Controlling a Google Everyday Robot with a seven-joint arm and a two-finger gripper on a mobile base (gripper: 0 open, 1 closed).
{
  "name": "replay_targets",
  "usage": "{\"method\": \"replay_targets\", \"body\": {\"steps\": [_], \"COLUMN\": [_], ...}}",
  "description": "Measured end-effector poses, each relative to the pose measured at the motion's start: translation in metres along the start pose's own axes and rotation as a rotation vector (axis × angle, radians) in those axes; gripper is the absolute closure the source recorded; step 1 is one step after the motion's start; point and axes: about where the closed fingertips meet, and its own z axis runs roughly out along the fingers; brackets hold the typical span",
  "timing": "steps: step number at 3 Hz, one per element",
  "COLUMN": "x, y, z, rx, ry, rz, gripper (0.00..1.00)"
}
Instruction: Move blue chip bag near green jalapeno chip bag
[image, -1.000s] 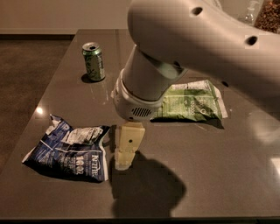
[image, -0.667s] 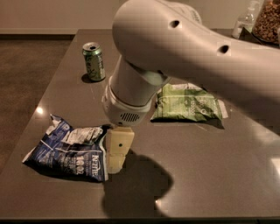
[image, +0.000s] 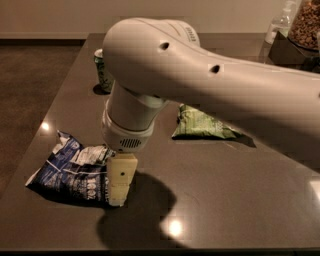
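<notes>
The crumpled dark blue foil chip bag (image: 70, 170), with white panels and white lettering, lay puckered and creased near the front left corner of the dark grey table (image: 225, 200). The robot's cream-coloured hand (image: 121, 182) pointed down at a slant at the bag's right edge, touching or just beside it. Whether it was clenched or released I cannot tell. The flat light green foil chip bag (image: 202, 125) lay well apart, toward the table's middle and partly hidden under the bulky white arm (image: 165, 65).

A green can (image: 101, 75) stands upright at the dark table's (image: 235, 195) far left.
</notes>
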Motion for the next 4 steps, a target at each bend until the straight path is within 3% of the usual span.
{"method": "replay_targets", "body": {"steps": [1, 2, 4], "x": [-0.007, -0.010, 0.009], "y": [-0.001, -0.001, -0.007], "z": [0.008, 0.007, -0.033], "rx": [-0.009, -0.008, 0.027], "ry": [0.022, 0.031, -0.029], "rz": [-0.006, -0.008, 0.039], "gripper": [0.16, 0.39, 0.84]}}
